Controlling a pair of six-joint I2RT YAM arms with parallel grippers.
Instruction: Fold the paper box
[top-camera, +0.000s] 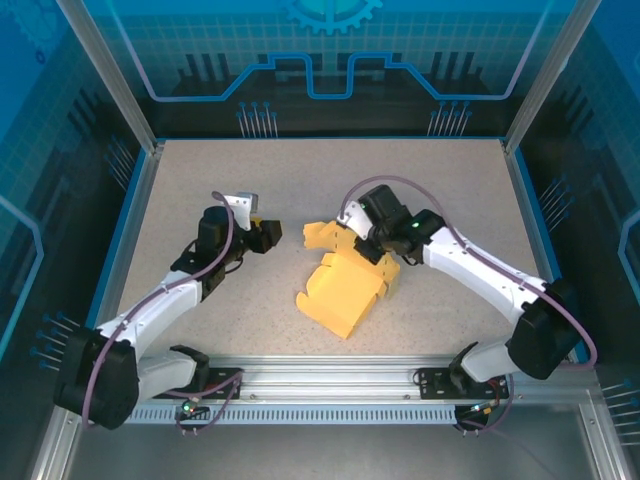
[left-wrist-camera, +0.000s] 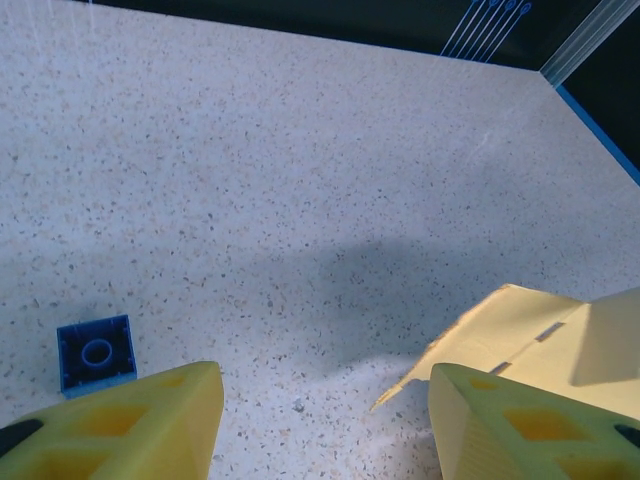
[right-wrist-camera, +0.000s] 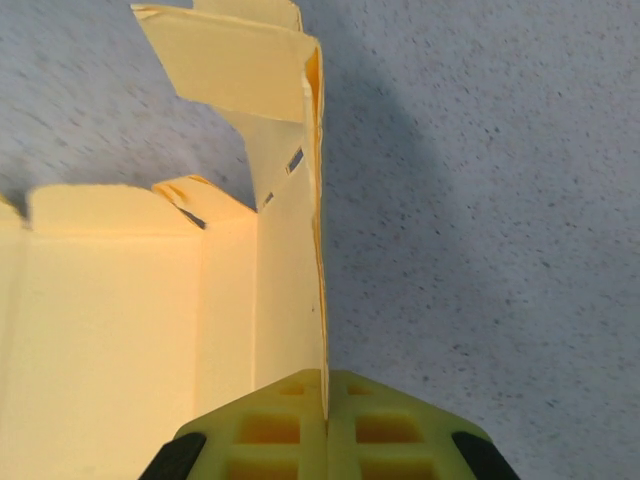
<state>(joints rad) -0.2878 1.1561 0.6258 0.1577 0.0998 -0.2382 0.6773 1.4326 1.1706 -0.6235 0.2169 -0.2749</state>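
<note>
At the middle of the table, my right gripper (right-wrist-camera: 325, 405) has its two yellow fingers pressed together on a thin upright wall of the paper box (right-wrist-camera: 120, 320). The card edge runs straight down between the pads. From the wrist, that wall stands on edge, with a folded flap leaning left at its far end and the box floor spreading to the left of it.

From above, the right gripper (top-camera: 372, 250) sits over the far right part of the paper box (top-camera: 345, 290). The box lies partly opened and pale yellow, centre and slightly right, with one flap raised on its far side.

My left gripper (top-camera: 268, 232) is to the left of the box, not touching it. Its fingers are spread with nothing between them, and bare speckled table (left-wrist-camera: 300, 180) shows in the gap of the left gripper (left-wrist-camera: 325, 395). A corner of the box (left-wrist-camera: 540, 340) shows just far of the right-hand finger. A small blue toy brick (left-wrist-camera: 96, 352) lies just past the left-hand finger.

I judge the step to be raising and tucking the walls. To do it well, my right pinch should stay low by the crease and hold without tugging, since the card looks thin. My left should come in rightward, take the loose flap squarely, fold along the scored line, and steer clear of the brick.
</note>
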